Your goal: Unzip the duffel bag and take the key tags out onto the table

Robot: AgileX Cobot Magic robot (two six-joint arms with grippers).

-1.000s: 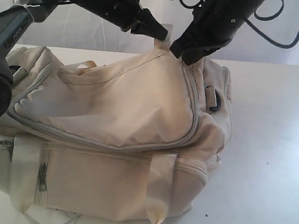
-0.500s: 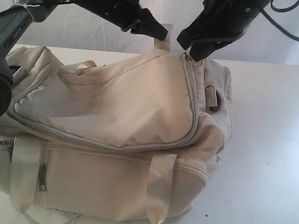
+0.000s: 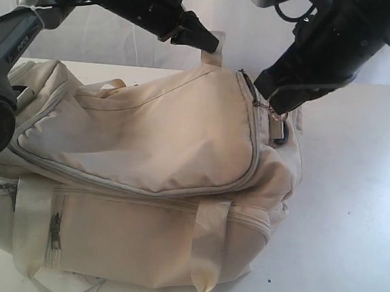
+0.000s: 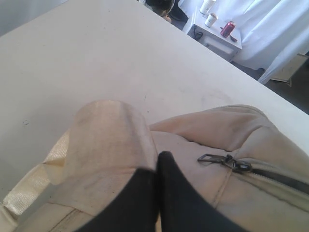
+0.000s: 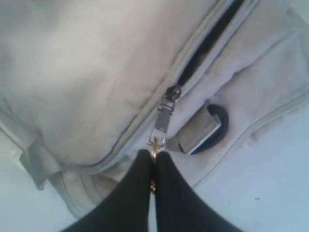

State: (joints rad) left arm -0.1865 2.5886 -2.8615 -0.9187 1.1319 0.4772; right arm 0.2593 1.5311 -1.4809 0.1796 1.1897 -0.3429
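Observation:
The cream duffel bag [image 3: 148,135] lies on the white table [image 3: 354,201]. My left gripper [image 3: 214,48] is shut on a pale webbing tab [image 3: 216,41] at the bag's top and holds it up; the left wrist view shows the tab [image 4: 106,145] pinched by the gripper [image 4: 157,162]. At the bag's right end my right gripper [image 3: 275,106] is shut on the zipper pull [image 3: 265,106]. In the right wrist view the pull [image 5: 163,121] runs into the gripper [image 5: 154,154], with a short dark gap of opened zipper [image 5: 207,41] behind it. The key tags are hidden.
A black D-ring [image 5: 219,126] sits beside the zipper pull. A second zipper pull [image 4: 224,160] lies near the left gripper. A front pocket zipper [image 3: 56,229] and handle strap [image 3: 206,249] face forward. A small stand with cups and a red can [image 4: 217,26] is beyond the table.
My right gripper has moved right and down along the bag's end with the zipper pull, opening a short stretch of zipper. The left gripper has stayed put.

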